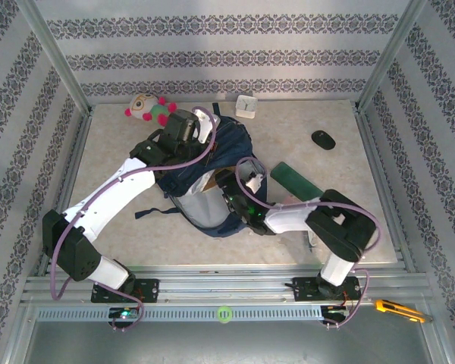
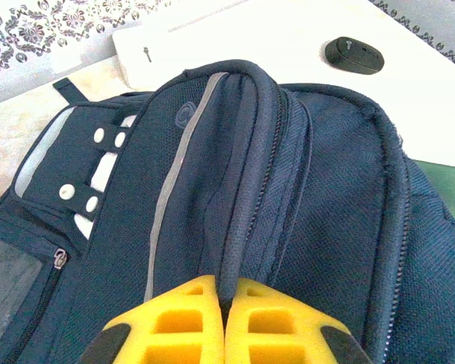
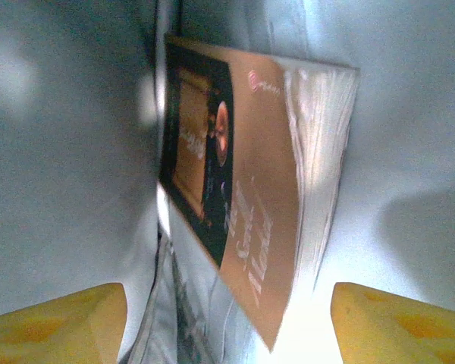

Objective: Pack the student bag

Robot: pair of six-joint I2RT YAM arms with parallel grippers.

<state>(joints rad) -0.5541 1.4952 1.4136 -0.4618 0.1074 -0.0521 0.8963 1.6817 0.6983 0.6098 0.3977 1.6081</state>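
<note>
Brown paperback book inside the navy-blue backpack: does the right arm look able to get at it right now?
Probably yes. The right gripper is open inside the navy-blue fabric backpack, its yellow fingers flanking the brown paperback book, nothing between.

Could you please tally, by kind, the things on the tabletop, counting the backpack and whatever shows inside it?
student bag: 1
book, inside the bag: 1
plush toy: 1
black computer mouse: 1
small white clock: 1
flat green item, possibly a notebook: 1
pink item, partly under the right arm: 1
Total: at least 7
</note>
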